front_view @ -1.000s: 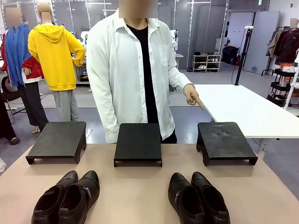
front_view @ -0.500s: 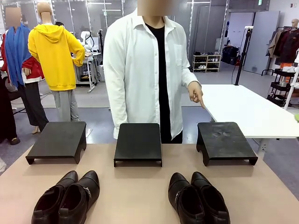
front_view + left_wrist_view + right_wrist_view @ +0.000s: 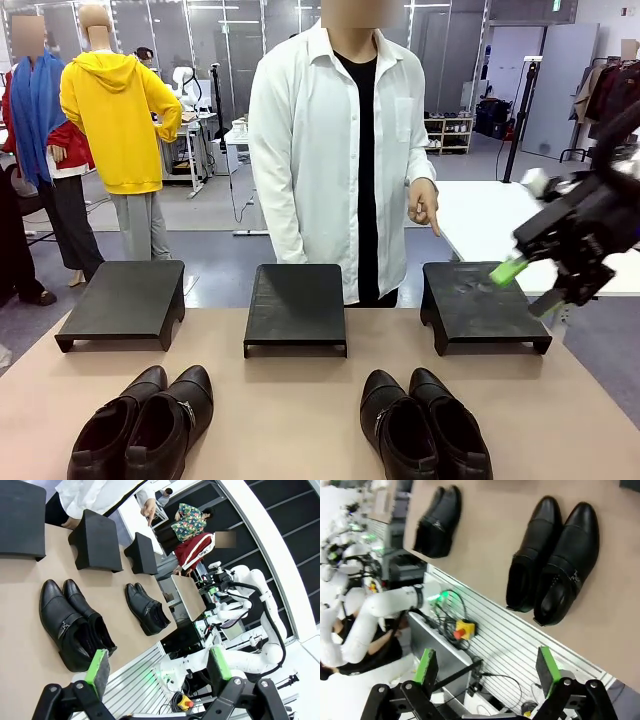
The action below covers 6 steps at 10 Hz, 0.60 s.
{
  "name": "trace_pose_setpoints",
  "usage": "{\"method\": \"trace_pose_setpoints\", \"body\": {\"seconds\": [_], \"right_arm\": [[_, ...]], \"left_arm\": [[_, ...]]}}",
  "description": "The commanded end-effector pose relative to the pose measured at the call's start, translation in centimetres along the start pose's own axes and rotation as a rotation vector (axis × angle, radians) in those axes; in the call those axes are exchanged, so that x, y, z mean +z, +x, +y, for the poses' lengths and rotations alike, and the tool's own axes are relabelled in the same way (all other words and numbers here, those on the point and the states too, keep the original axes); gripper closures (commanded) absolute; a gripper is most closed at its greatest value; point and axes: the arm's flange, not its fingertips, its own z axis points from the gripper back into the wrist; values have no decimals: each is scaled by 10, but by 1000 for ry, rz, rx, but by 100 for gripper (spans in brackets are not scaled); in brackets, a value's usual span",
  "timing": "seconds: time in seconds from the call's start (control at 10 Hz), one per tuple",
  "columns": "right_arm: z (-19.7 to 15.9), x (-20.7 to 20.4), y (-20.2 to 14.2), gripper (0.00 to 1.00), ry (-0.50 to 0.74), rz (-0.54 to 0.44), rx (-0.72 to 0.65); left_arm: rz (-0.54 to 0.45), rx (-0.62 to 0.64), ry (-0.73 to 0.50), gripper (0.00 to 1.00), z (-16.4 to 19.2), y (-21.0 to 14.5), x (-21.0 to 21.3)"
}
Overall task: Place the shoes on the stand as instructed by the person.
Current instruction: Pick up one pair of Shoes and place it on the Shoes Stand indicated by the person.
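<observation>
Right pincer (image 3: 525,288) (jaws spread) near right stand (image 3: 470,300), person's hand (image 3: 424,203).

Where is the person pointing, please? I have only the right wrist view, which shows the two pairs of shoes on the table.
Observer: In the front view the person stands across the table, and one hand points a finger down toward the right stand.
Operator: Thank you. How many stands are there in all?
Observer: Three black ones in a row along the far side: the left stand, the middle stand and the right one.
Operator: And where does my gripper sit relative to them?
Observer: The right gripper is up in the air by the right stand's outer end, jaws open, with nothing between them.
</observation>
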Motion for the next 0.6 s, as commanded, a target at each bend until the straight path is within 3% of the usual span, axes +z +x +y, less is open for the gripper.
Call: {"method": "trace_pose_setpoints", "body": {"seconds": [0.0,0.1,0.5], "right_arm": [[8,-26,10,0,-169,47,-64],[14,-62,3,0,-265,67,-107],[0,-134,-16,0,-429,75,-150]], "left_arm": [[-2,-24,-20,0,-1,3,2],[-2,-24,-20,0,-1,3,2],[-2,-24,-20,0,-1,3,2]]}}
